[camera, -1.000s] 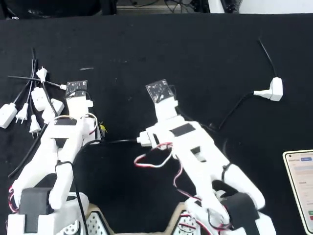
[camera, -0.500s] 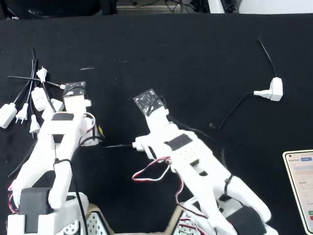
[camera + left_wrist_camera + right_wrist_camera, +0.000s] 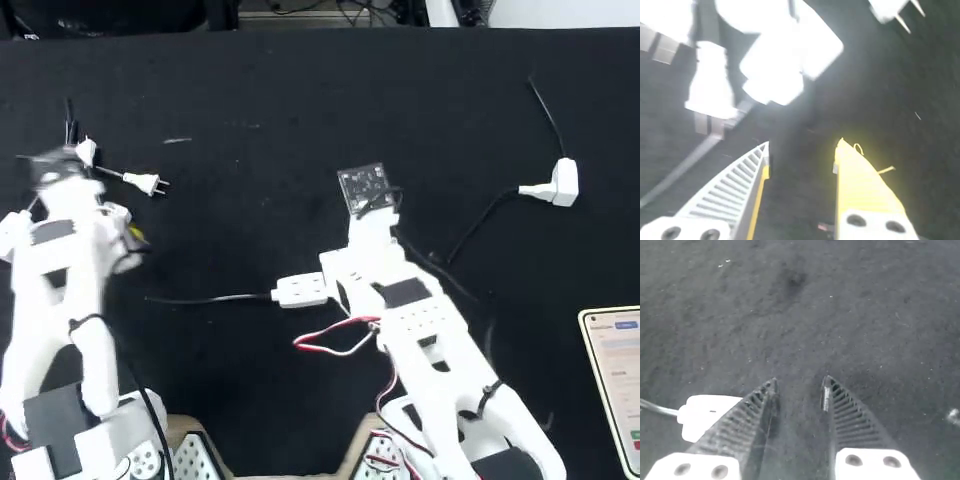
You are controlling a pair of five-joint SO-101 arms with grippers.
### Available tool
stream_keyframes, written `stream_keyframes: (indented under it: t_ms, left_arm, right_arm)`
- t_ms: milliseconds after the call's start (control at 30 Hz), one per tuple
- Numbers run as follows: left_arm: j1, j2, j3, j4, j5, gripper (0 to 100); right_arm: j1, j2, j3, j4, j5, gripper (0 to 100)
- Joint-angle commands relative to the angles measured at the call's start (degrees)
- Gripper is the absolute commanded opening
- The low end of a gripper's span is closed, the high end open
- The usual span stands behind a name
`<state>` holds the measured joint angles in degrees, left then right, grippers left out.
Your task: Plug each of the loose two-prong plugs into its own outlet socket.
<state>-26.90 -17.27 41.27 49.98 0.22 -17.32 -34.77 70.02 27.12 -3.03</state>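
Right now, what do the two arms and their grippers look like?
Both the left arm and right arm are white shells with black motor blocks; red and white wires loop off the right one. The left gripper is yellow and pale, ribbed and pointed; the right gripper dark and ribbed.

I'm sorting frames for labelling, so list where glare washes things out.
Left wrist view: the white plugs beyond the left hand glare, details washed out. Right wrist view: even light, no glare. High view: black table matte, no hotspots.

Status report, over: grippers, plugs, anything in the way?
Left gripper open above plug cluster. Right gripper open beside white socket. Loose plug unplugged. No obstruction seen.
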Motion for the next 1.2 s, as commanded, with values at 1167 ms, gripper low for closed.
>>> stream_keyframes:
  t_ms: [1167]
  left_arm:
    - [-10.9,49.2,-62.5,24.7,-17.2,21]
  right_arm:
    - [1.4,-1.4,0.9,-4.0,-0.3,14.1]
